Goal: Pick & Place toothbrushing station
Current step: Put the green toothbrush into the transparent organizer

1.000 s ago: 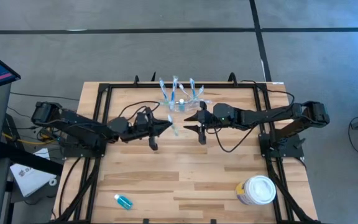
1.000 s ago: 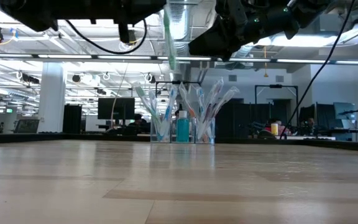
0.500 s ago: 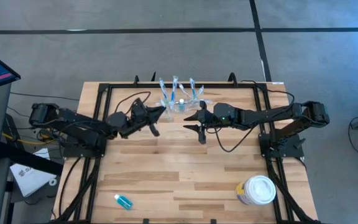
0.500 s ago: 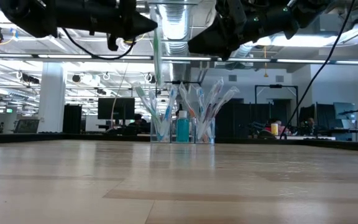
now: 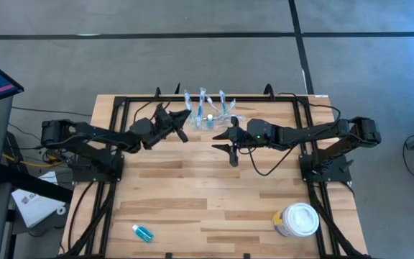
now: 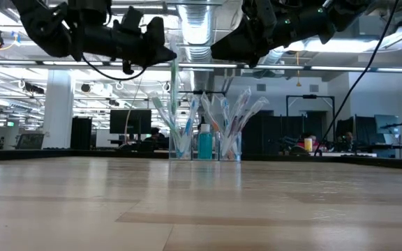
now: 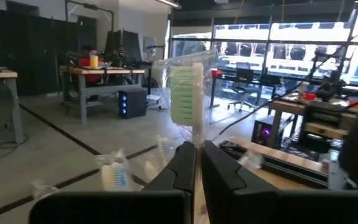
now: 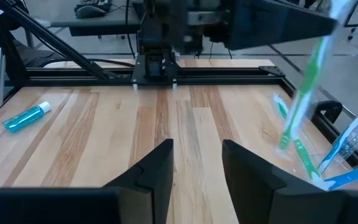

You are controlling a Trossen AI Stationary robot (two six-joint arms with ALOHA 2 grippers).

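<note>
My left gripper (image 6: 165,54) clamped on a green toothbrush (image 6: 175,80) beside the toothbrushing station (image 5: 208,120) holding wrapped brushes and a blue tube, my right gripper (image 5: 225,137) spread, empty

L arm reaches in from its side w/ wrist angled toward the far edge; L hand (image 5: 182,119) raised off the desk, fingers (image 7: 185,167) pressed together on a thin stem that stands up between them. R arm stretched nearly straight across from the other side; R hand (image 5: 230,141) also up in the air, fingers (image 8: 157,171) apart w/ nothing between them. The two hands sit near each other, not touching.
</note>
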